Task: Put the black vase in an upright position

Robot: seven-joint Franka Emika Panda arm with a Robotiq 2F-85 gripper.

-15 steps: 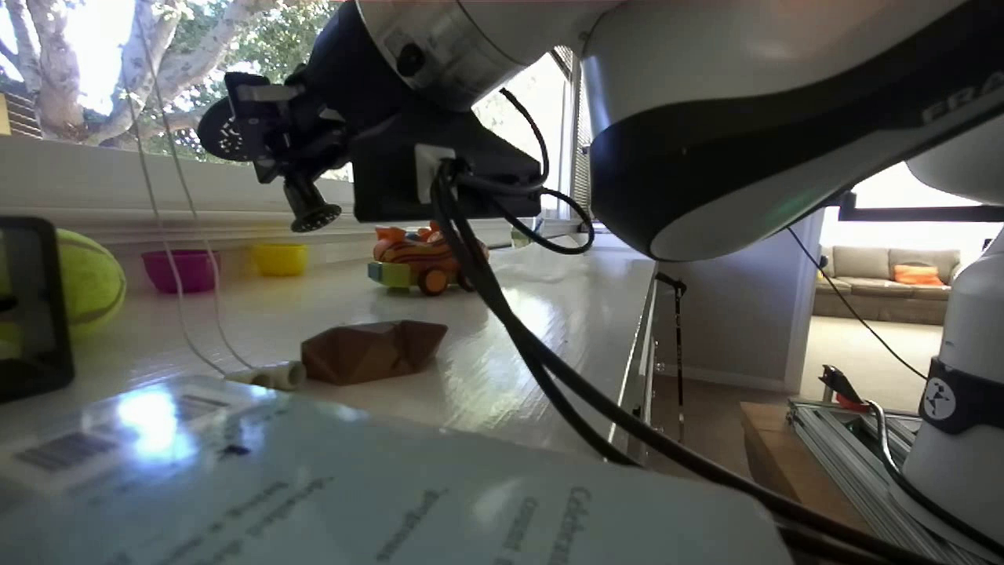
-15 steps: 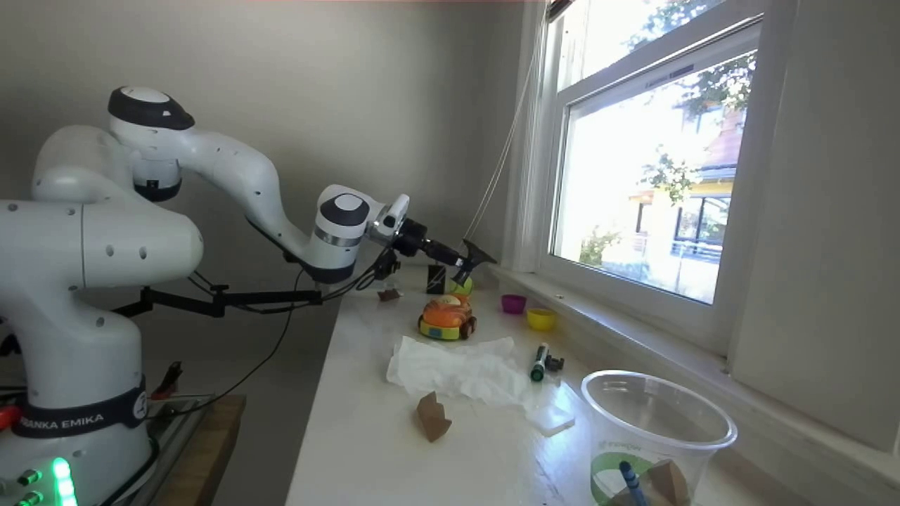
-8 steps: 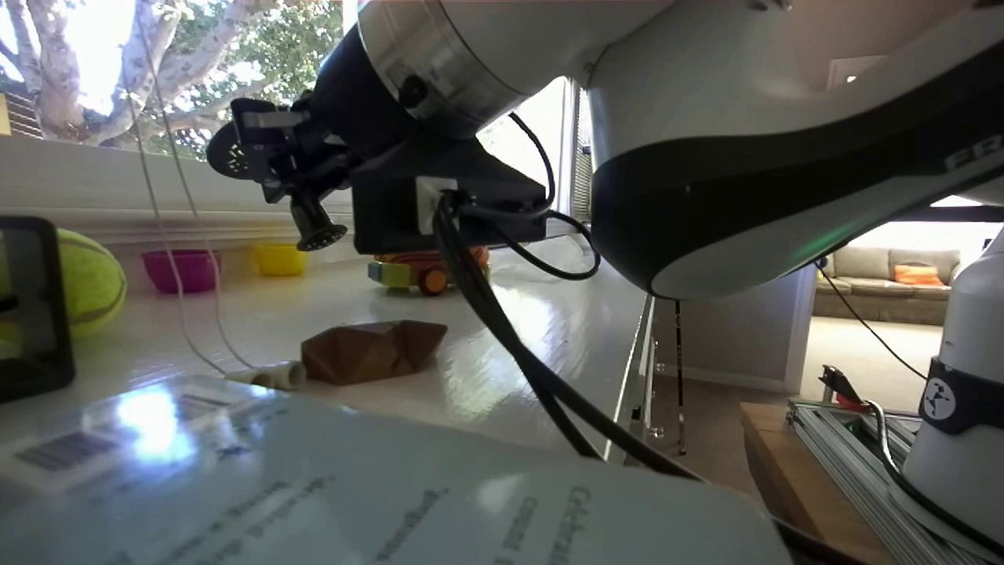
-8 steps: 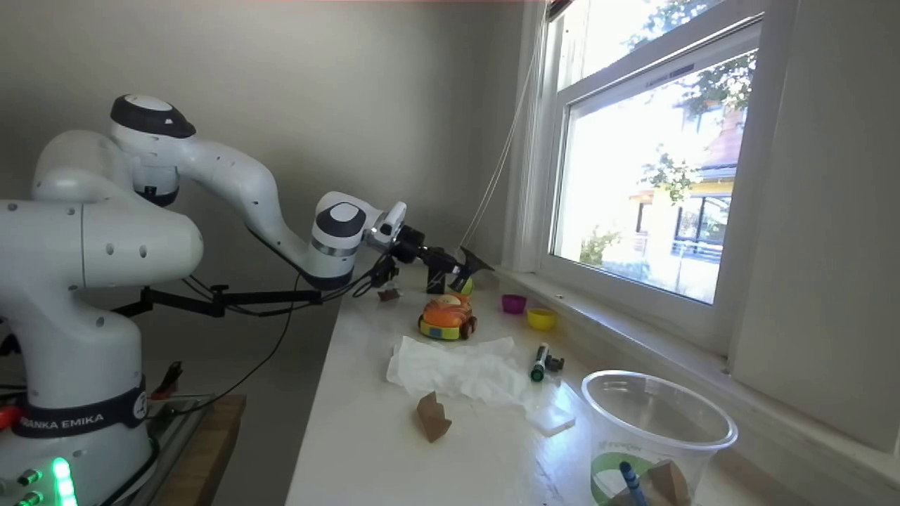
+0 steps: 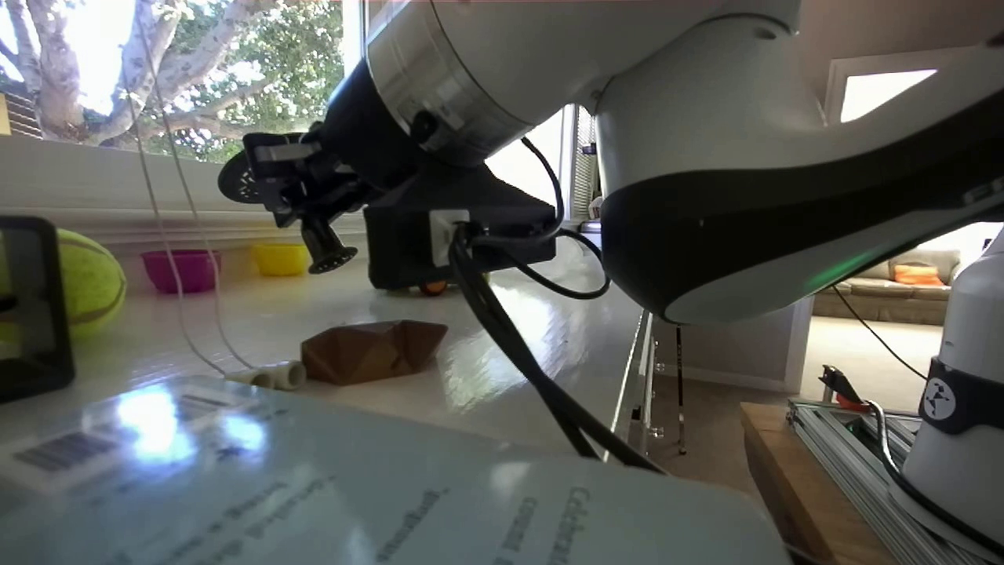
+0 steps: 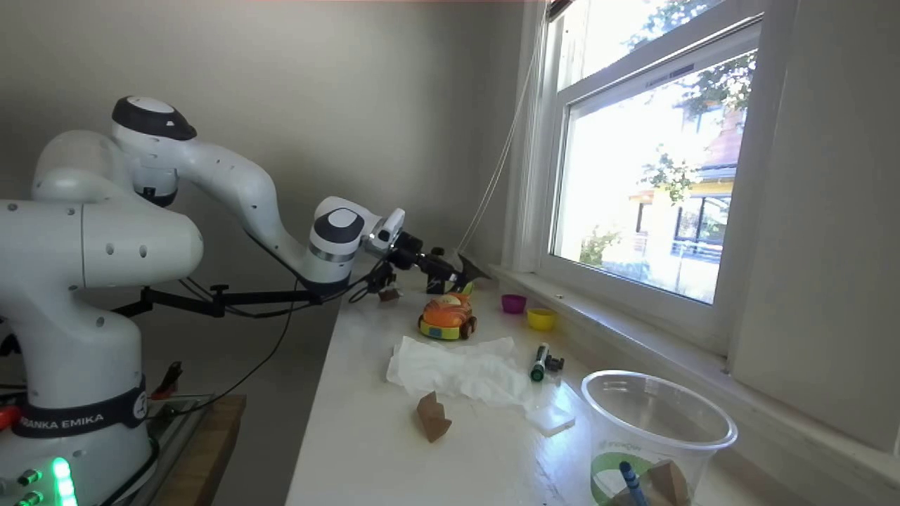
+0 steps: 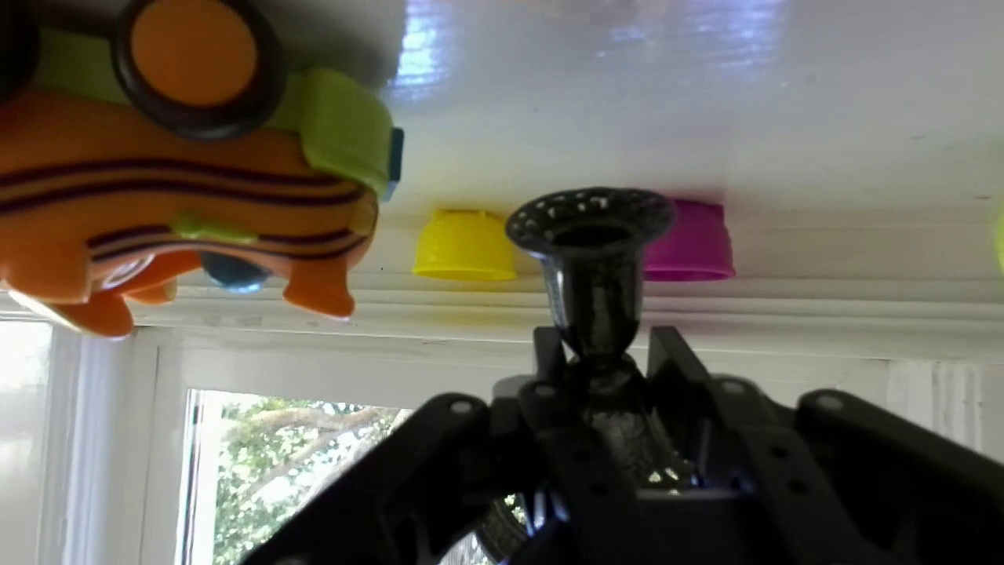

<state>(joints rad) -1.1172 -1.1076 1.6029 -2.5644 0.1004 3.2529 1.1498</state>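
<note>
The black vase (image 7: 598, 290) hangs in the air at a slant, its narrow waist between the fingers of my gripper (image 7: 605, 345), which is shut on it. The wrist picture stands upside down, so the vase's smaller flared end points towards the table. In an exterior view that end of the vase (image 5: 328, 255) sits a little above the white tabletop (image 5: 486, 392), and the wider flare faces up towards the window. The wide flare of the vase (image 6: 470, 268) also shows past the gripper (image 6: 451, 273) in an exterior view. Fingers hide part of the waist.
An orange toy car (image 6: 447, 318) stands close by. Purple (image 5: 182, 271) and yellow (image 5: 279, 259) cups sit along the sill. A brown piece (image 5: 372, 351), a tennis ball (image 5: 94, 275) and hanging cords (image 5: 179, 259) are nearby. White tissue (image 6: 457, 369) and a clear cup (image 6: 657, 446) lie farther off.
The arm has come down steadily, bringing the vase lower towards the table, with a slight shift to the right in an exterior view. The grip and the vase's slant look the same.
</note>
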